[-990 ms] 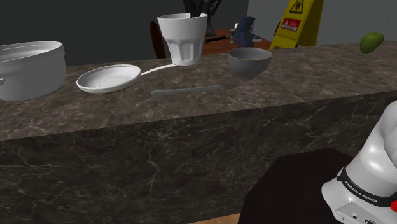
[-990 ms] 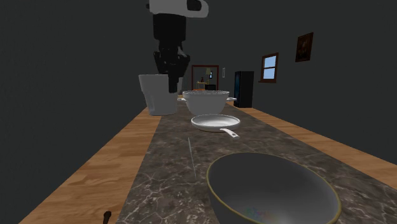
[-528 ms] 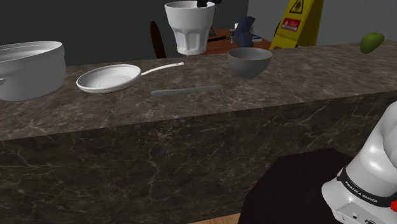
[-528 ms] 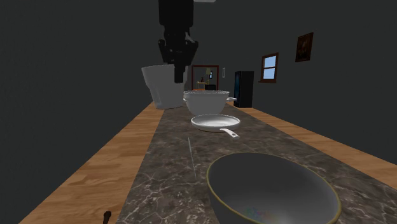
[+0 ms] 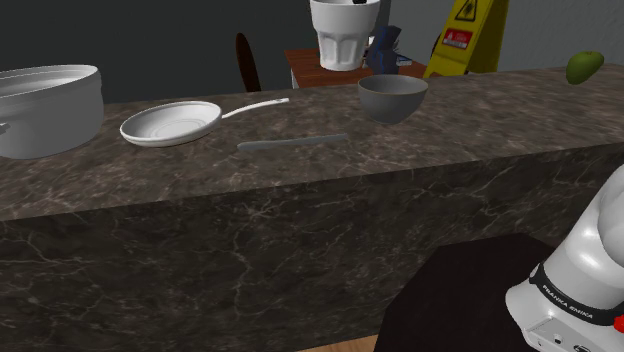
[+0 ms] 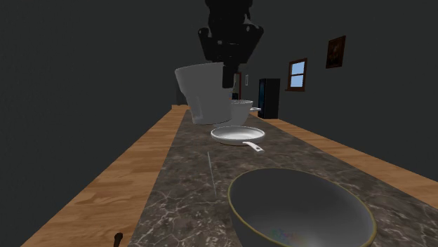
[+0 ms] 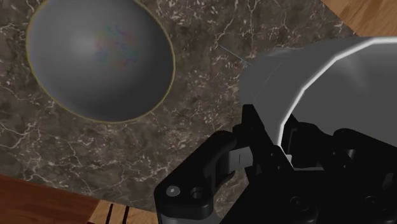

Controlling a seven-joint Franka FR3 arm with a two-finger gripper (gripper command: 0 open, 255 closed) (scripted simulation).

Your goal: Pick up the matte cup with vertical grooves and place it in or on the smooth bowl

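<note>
The cup (image 5: pixel 345 35) is off the counter (image 5: pixel 300 200) and hangs in the air, held by the gripper (image 6: pixel 223 74). The gripper pinches the cup's rim wall, with one finger outside and the other inside the mouth, as the wrist view shows (image 7: pixel 277 149).

A second ago the cup was low, near the end of the pan's (image 5: pixel 170 123) handle. Half a second ago it had risen clear. Now it is higher again and has moved toward the shoulder view's right, so it sits above and a little to the left of the bowl (image 5: pixel 393 97) there. In the second exterior view the cup (image 6: pixel 203 95) looks larger and now covers part of the pot (image 6: pixel 242 109). This fits a move along the counter toward the bowl (image 6: pixel 302 210) in the foreground.

I judge the lift finished and the carry under way. The cup stays upright and shows no sign of slipping.

In the wrist view the bowl (image 7: pixel 98 57) lies off to one side of the cup (image 7: pixel 331 83), with bare counter between them, so the cup is not yet over it. It still has to travel sideways until it is above the bowl, then be lowered and released.

The pan, the pot and the thin grey utensil (image 5: pixel 293 143) have not moved.
</note>
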